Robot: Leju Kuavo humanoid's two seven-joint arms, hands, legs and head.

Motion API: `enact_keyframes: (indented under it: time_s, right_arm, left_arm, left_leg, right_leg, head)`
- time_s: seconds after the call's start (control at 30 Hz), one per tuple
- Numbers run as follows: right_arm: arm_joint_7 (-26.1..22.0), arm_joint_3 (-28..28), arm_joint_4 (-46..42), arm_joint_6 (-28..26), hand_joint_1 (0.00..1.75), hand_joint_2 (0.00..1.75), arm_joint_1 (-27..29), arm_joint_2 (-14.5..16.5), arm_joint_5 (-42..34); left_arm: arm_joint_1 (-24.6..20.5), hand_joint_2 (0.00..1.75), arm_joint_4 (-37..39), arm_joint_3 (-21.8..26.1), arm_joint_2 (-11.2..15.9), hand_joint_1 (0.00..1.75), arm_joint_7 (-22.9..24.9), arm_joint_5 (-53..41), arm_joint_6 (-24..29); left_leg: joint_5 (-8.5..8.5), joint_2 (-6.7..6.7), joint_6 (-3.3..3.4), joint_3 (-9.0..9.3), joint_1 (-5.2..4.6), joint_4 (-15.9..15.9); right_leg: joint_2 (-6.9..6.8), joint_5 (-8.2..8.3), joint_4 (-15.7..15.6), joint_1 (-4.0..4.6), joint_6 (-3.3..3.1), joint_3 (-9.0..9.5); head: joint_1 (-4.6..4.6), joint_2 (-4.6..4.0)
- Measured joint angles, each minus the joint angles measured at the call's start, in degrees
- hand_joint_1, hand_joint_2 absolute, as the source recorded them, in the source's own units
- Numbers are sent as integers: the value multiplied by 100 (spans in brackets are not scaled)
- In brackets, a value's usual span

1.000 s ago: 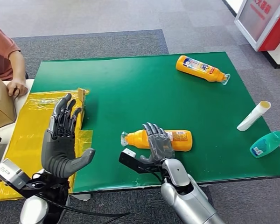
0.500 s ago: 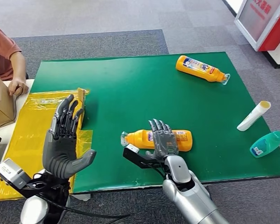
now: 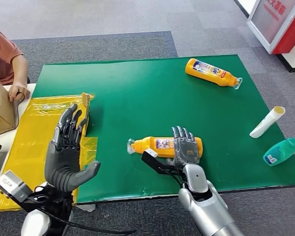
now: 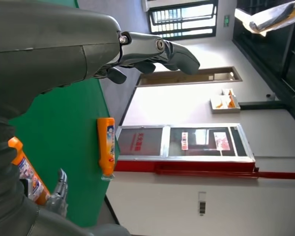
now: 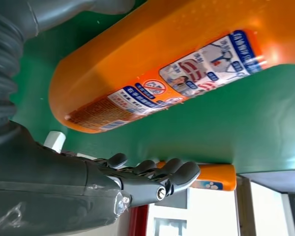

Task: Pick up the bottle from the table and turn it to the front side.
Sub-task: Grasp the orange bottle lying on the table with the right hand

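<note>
We see the right robot hand [image 3: 185, 146] has shifted along the near bottle [image 3: 164, 146] toward its base, away from the cap. Fingers extended, it grips nothing. The bottle lies flat on the desk [image 3: 138, 98]. The left robot hand [image 3: 66, 147] hovers open.
</note>
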Motion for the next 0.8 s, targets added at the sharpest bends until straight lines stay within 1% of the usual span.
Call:
enact_keyframes:
  time_s: [0.37, 0.6, 0.8]
  right_arm:
    - [147, -371, 128, 116, 0, 175, 241, -52, 421]
    - [120, -543, 184, 150, 0, 175, 284, -97, 682]
    - [101, -734, 285, 112, 0, 175, 282, -172, 817]
  left_arm:
    - [134, 175, -288, 432, -11, 0, -73, 201, -86]
    - [279, 175, -475, 508, -12, 0, -202, 65, -151]
    - [431, 175, -661, 514, 20, 0, -188, -230, -19]
  left_leg:
    - [-2, 0, 2, -1, 0, 0]
    - [-2, 0, 3, 1, 0, 0]
    - [-2, 0, 3, 5, 0, 0]
  right_leg:
    - [0, -2, 0, 0, -1, 0]
    - [0, -2, -1, 0, 0, 2]
    - [0, -2, -1, 0, 0, 6]
  head:
    - [1, 0]
    - [-1, 0]
    - [0, 0]
